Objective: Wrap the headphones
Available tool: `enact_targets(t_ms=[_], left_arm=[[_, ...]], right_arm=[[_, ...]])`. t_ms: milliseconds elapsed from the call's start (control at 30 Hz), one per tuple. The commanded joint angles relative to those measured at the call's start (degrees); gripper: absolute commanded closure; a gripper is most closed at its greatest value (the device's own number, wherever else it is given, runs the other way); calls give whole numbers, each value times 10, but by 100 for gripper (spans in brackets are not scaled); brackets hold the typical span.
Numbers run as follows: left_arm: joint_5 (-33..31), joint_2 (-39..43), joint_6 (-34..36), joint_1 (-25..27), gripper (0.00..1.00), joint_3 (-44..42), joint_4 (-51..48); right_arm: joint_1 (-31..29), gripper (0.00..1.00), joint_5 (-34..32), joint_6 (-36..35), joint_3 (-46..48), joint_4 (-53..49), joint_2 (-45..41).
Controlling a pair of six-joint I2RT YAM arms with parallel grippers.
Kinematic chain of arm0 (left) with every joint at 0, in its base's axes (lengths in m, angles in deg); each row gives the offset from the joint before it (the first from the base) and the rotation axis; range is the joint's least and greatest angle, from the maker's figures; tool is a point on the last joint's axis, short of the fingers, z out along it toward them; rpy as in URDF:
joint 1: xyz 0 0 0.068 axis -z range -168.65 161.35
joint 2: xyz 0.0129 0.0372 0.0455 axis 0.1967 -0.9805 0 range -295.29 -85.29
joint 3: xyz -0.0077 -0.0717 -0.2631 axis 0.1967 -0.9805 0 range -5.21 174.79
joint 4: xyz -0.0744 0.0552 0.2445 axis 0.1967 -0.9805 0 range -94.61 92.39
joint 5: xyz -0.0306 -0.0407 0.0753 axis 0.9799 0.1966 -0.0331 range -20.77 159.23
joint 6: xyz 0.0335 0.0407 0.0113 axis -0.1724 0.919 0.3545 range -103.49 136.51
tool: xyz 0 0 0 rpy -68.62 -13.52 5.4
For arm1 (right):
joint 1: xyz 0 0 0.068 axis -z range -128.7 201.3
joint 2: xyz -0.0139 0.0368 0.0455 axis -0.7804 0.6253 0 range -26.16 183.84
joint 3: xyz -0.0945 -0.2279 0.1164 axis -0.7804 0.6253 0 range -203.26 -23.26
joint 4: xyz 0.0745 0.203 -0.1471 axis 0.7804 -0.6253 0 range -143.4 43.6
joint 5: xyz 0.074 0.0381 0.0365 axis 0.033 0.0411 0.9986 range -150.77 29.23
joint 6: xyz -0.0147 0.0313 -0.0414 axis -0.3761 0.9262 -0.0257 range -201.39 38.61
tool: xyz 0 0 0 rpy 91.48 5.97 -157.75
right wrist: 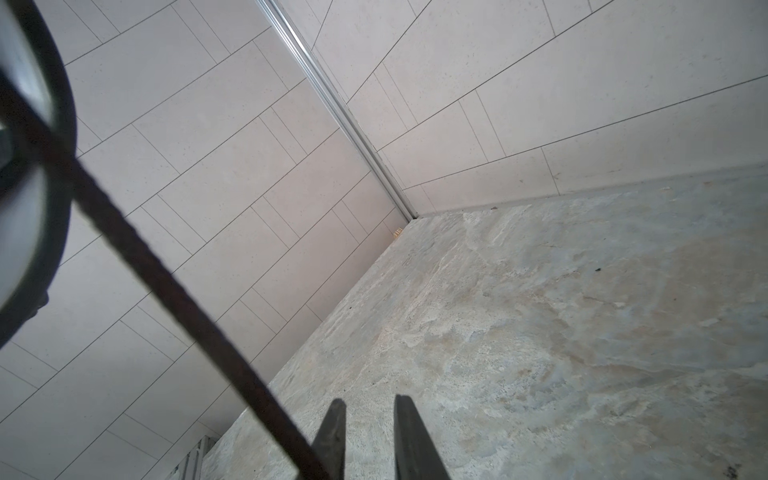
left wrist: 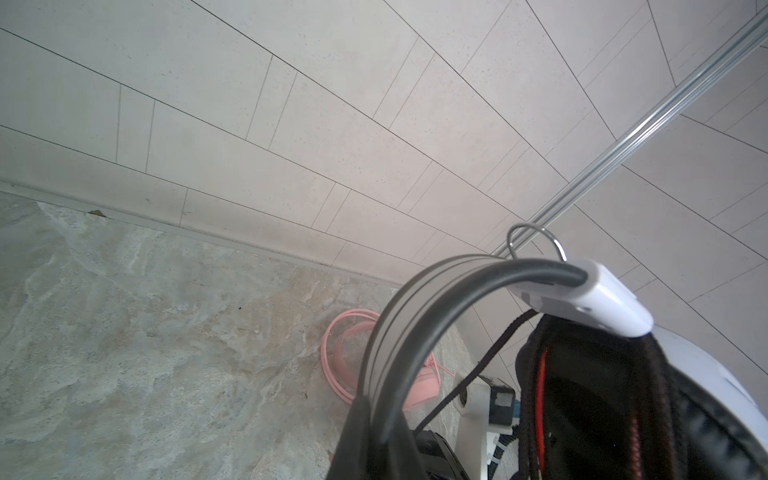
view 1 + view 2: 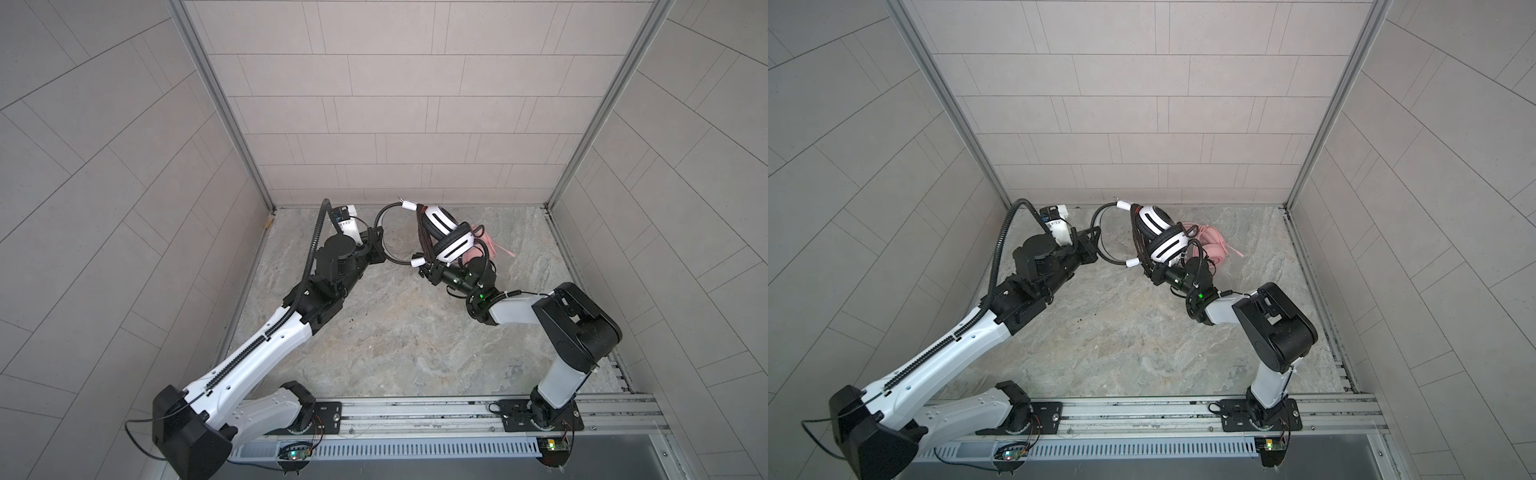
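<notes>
Stone-patterned floor between tiled walls. At 12 o'clock is the white-and-black headset, its dark braided cable bunched against the ear cups. The pink headset lies at its 3 o'clock. The left gripper pinches the headband. The fingers of the right gripper stand slightly apart, with the cable beside them.

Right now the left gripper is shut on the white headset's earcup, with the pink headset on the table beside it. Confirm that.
One point is wrong: the left gripper is shut on the white headset's headband, not its earcup. The left wrist view shows the band running out from the jaws. The pink headset does lie on the table beside it.
</notes>
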Motion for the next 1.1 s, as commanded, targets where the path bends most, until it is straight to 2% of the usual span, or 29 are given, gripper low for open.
enact_targets(t_ms=[0,67,300,400,700,867,1067], left_arm=[[-73,26,15,4,100,26,66],[-114,20,27,4,100,17,76],[-232,-27,42,3,100,-14,138],[-261,-58,42,3,100,-25,164],[-259,-180,72,18,100,-58,233],[-212,-193,53,20,100,-89,249],[-185,-187,34,29,100,-133,268]], right_arm=[[0,81,18,39,20,45,5],[-3,88,21,65,32,60,4],[-18,89,24,128,105,116,-23],[-18,89,24,163,130,133,-36],[-37,89,55,287,87,145,-62],[-33,89,60,343,44,133,-64],[-26,89,40,382,1,145,-49]])
